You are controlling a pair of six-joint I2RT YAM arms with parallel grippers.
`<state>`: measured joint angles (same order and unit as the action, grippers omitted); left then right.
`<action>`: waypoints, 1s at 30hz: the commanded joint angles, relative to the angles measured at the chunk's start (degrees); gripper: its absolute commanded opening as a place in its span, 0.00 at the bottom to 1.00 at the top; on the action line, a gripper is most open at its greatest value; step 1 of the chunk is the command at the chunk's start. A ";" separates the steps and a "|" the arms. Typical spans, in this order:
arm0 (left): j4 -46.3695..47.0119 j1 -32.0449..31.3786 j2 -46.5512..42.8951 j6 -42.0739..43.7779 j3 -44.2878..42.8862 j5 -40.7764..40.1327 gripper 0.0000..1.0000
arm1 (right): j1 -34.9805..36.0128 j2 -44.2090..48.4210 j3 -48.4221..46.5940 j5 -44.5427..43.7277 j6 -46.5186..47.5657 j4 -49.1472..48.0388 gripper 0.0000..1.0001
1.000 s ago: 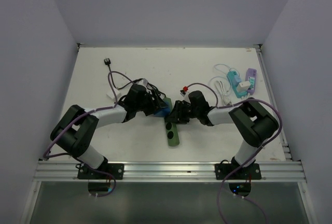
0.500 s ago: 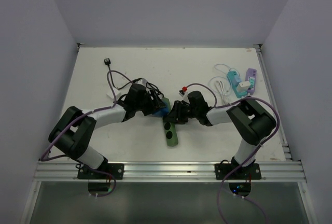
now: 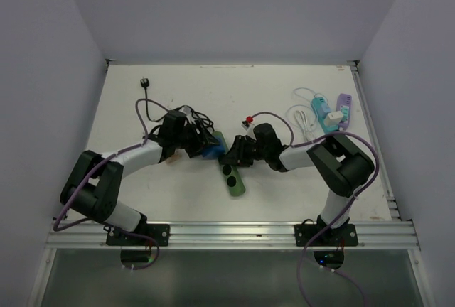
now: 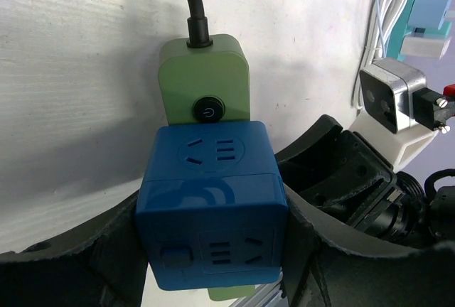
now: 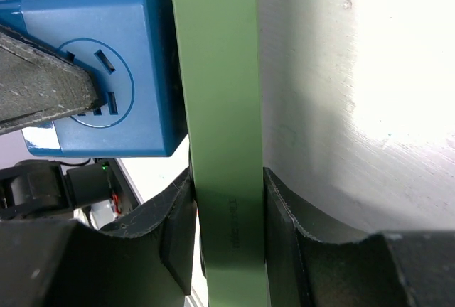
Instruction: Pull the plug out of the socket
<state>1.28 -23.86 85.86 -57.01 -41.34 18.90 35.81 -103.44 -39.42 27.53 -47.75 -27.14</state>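
I have the left gripper (image 4: 213, 264) clamped on the plug (image 4: 211, 179), the right gripper (image 5: 229, 232) clamped on the socket (image 5: 215, 72).

**ROBOTICS LAB: ENCLOSED TEST CELL**

White bench (image 3: 298, 193), boxed in on three sides by plain grey-lilac walls (image 3: 213, 8). Aluminium extrusion rail (image 3: 234, 234) along the near edge. Left arm base (image 3: 138, 234) and right arm base (image 3: 325, 234) bolted to it. Spare socket adapters (image 3: 333, 114) and coiled white cable (image 3: 304, 121) in the far right corner.
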 commanded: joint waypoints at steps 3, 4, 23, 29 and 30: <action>3.54 4.61 -8.08 1.13 -0.14 -2.02 0.00 | -4.44 -4.49 4.88 -20.67 -0.42 20.89 0.00; 4.16 4.35 -8.34 0.68 0.21 -2.28 0.00 | -4.52 -4.67 4.88 -20.85 -0.50 20.81 0.00; 2.49 -3.32 -6.85 -2.22 -4.55 -5.81 0.00 | -6.37 -6.07 6.02 -19.79 -2.09 19.40 0.00; 2.15 4.69 -8.00 -0.12 -2.87 -0.71 0.00 | -6.81 -6.42 6.20 -19.53 -2.00 18.96 0.00; 2.15 5.39 -7.47 -0.12 -2.95 -0.44 0.00 | -6.81 -6.51 6.11 -19.44 -1.91 18.96 0.00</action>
<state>-0.34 -20.05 79.33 -59.18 -42.87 13.50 30.30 -103.85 -37.93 24.47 -51.88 -28.32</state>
